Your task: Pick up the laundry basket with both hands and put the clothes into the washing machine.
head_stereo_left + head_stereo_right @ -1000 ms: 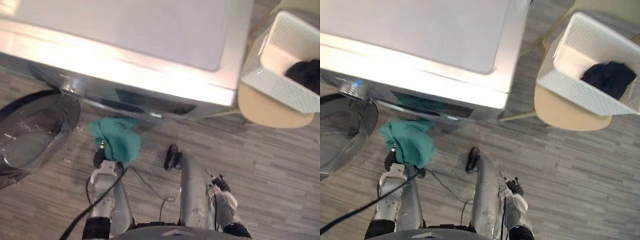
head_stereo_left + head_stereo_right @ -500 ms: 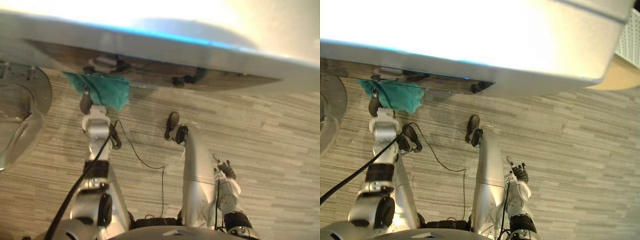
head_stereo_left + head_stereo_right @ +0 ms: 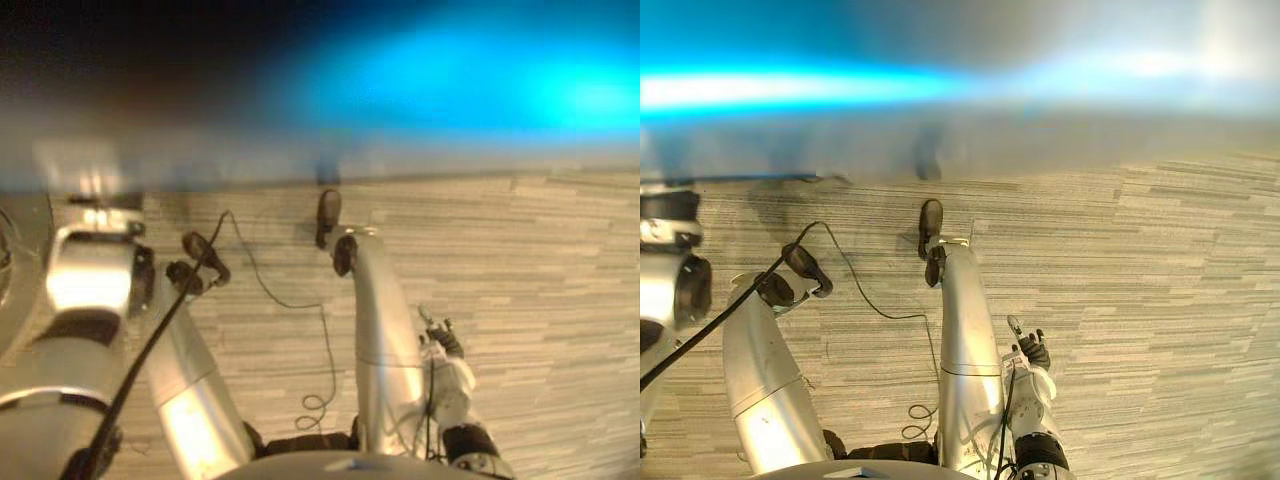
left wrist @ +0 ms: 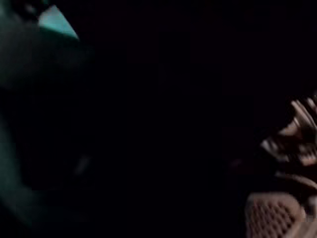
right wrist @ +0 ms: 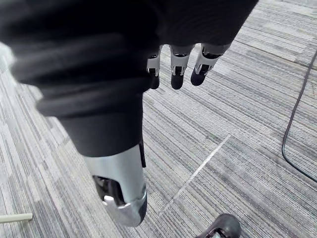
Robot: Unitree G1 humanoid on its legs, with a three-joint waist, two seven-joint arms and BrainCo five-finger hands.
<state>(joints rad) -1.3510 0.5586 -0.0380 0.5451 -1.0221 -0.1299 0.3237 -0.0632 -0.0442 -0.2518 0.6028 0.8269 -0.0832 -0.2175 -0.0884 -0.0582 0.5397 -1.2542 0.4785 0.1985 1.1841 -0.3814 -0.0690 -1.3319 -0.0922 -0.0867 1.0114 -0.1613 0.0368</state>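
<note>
Washing machine (image 3: 1040, 130) is right up against the head camera, so it's just a blurry grey band with blue glare on it. Out from its front edge it's all striped grey floor (image 3: 1160, 300). The left arm (image 3: 90, 290) reaches in under that front edge. The left hand is hidden inside the machine, so I can't tell whether it's holding anything in there. The left wrist view is nearly black, with what looks like a perforated drum wall (image 4: 272, 215) in one corner. The right hand (image 3: 1032, 352) hangs low, well back from the machine, over bare floor. In its own wrist view the fingers (image 5: 177, 69) are straight, slightly apart, and hold nothing. As for the clothes, a small teal patch of cloth (image 4: 55, 22) shows in the dark inside the machine.
</note>
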